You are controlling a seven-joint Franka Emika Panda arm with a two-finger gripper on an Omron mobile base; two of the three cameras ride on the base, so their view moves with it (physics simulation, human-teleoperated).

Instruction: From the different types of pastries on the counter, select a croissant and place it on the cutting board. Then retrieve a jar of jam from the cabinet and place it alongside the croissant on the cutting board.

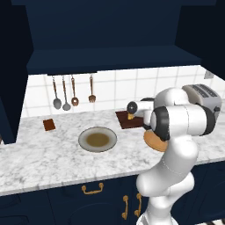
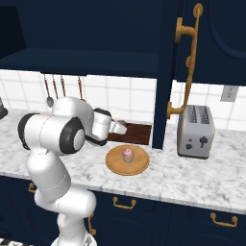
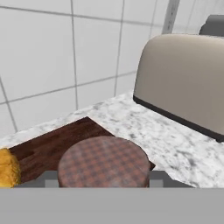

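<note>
Fingers (image 3: 48,178) grip the jam jar (image 3: 104,162) from both sides, low over the cutting board (image 3: 52,146) near its right edge; the croissant (image 3: 8,168) lies on the board just left of the jar; the board sits at the counter's (image 1: 44,154) back edge by the tiled wall; the toaster (image 3: 183,87) stands beyond to the right.

A kitchen: marbled counter (image 1: 39,156), toaster (image 2: 195,131), hanging utensils (image 1: 66,93).
</note>
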